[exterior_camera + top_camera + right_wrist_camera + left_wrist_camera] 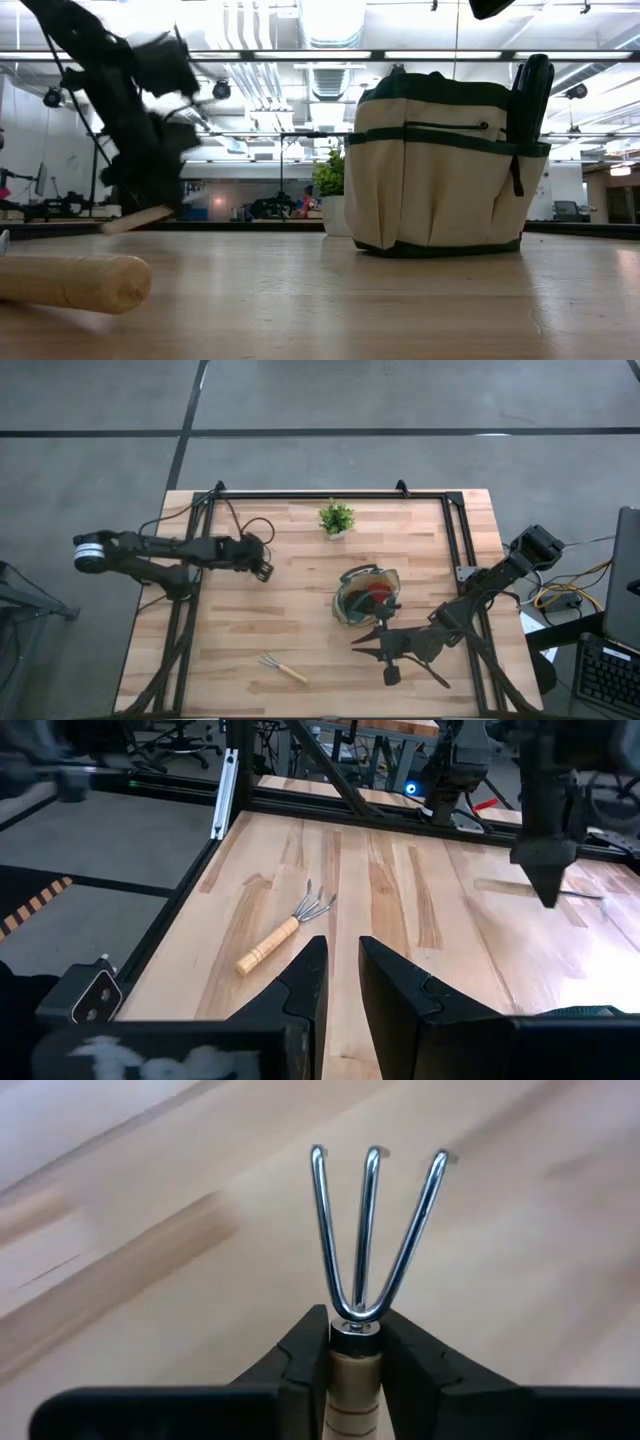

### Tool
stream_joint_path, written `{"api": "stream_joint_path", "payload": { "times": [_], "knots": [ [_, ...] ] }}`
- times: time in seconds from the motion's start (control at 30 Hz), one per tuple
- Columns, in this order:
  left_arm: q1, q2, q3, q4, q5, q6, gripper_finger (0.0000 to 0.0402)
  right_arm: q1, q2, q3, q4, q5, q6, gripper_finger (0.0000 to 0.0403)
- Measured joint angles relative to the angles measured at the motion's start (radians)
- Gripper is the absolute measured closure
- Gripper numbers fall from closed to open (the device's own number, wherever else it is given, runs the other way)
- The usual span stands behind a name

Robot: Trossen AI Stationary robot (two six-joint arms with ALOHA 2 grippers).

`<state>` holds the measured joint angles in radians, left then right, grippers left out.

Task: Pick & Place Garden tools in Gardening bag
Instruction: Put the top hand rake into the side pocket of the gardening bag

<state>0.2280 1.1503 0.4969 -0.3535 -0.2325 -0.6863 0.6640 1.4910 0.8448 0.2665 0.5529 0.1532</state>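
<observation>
The pale wooden counter [300, 620] has a black frame along its edges; beyond it lie a grey floor and a lit workshop room. A small potted plant [336, 518] stands by the far edge. The gardening bag [366, 596] sits right of the counter's middle, with a red-and-black glove [378, 591] inside it. The left gripper [356, 1342], near the left edge, has its jaws shut on a wooden-handled fork [372, 1230] just below the prongs. A mini rake [282, 668] lies near the front edge. The right gripper [340, 970], just before the bag, holds nothing, its jaws only narrowly apart.
</observation>
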Motion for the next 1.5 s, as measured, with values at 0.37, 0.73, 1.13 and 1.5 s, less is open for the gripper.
{"api": "stream_joint_path", "payload": {
  "times": [0.37,0.73,1.13,1.5],
  "knots": [
    [-0.352,-0.057,0.0,0.593,-0.023,0.057,0.0328,-0.01,0.0,0.0,0.006,0.0,-0.005,0.0351],
    [-0.533,0.154,0.014,1.288,-0.03,0.208,0.0328,-0.011,0.0,0.0,0.164,0.233,-0.313,0.0351],
    [-0.569,0.491,0.234,1.46,0.11,0.216,0.0328,0.006,0.0,0.037,0.239,0.323,-0.683,0.0351],
    [-0.597,0.56,0.309,1.457,0.181,0.191,0.0328,0.033,-0.001,0.053,0.235,0.442,-0.759,0.0351]
  ]
}}
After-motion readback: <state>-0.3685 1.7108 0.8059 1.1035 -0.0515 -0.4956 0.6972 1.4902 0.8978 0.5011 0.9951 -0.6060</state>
